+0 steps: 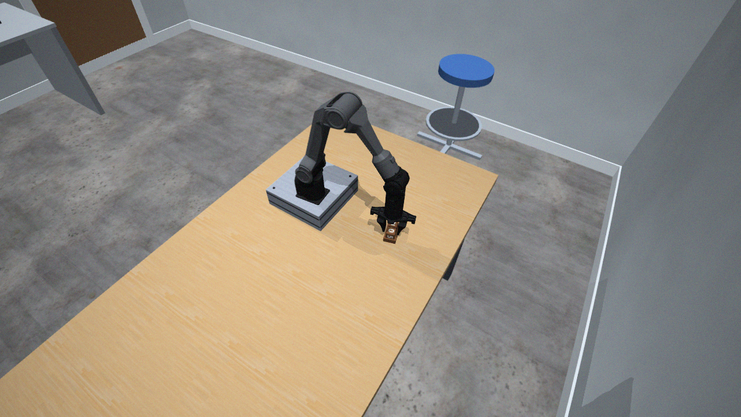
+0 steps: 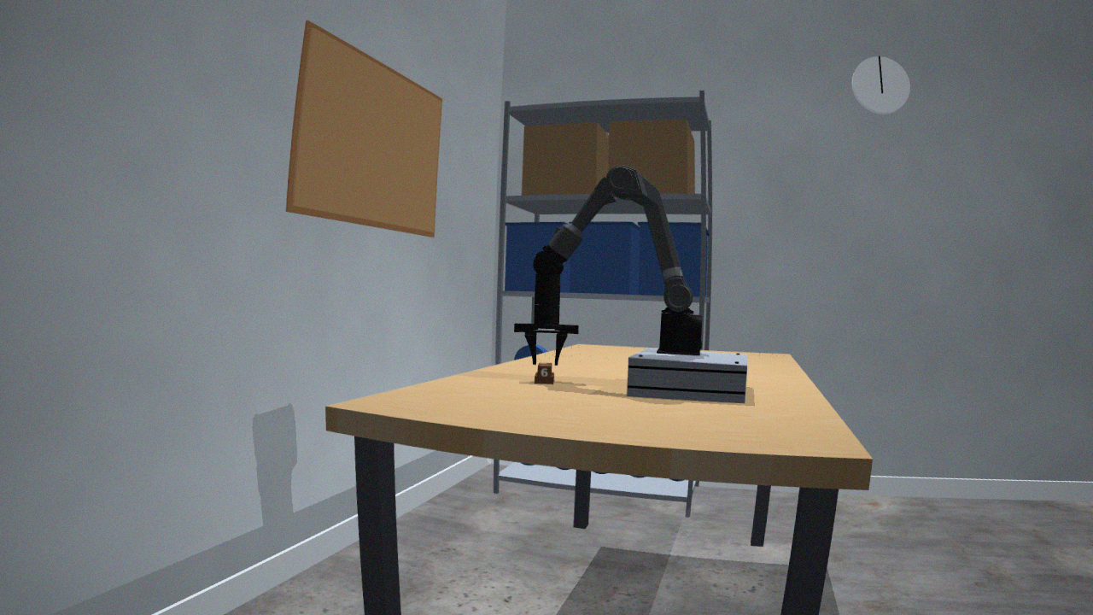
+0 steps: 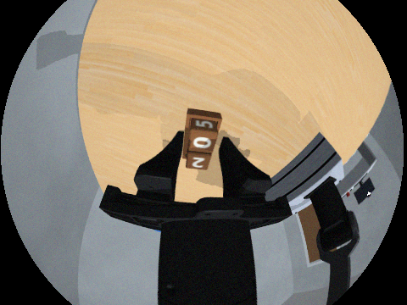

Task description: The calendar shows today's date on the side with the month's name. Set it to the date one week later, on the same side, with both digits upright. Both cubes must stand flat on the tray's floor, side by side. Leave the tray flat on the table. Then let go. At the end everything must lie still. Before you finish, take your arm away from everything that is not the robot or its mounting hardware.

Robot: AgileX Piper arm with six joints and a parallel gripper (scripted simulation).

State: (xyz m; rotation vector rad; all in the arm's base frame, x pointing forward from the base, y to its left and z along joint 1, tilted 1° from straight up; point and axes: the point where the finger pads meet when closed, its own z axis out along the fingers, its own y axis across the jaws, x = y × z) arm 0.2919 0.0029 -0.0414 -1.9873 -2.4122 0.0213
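looking down, we see the calendar [image 1: 389,239] [image 2: 544,377] [image 3: 203,115] on the bench [image 1: 248,290] [image 2: 611,417] [image 3: 254,42], beneath the gripper's spread, unladen fingers [image 1: 392,228] [image 2: 546,362]. we cannot tell which digits face the month side, so we judge re-dating and final release remain unconfirmed.

Dark grey arm [image 1: 369,135] [image 2: 663,231], rounded joints, lighter grey band, black wrist, black gripper [image 1: 391,231] [image 2: 545,364] [image 3: 202,141], tapered fingers

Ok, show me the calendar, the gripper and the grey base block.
Calendar [image 1: 391,231] [image 2: 543,377] [image 3: 203,142]: top and wrist, face with 0; exterior, face with 6.
Gripper [image 1: 391,229] [image 2: 546,363] [image 3: 202,141]: all views, midway between fingertips.
Grey base block [image 1: 295,208] [image 2: 687,382] [image 3: 297,169]: all views, side wall.
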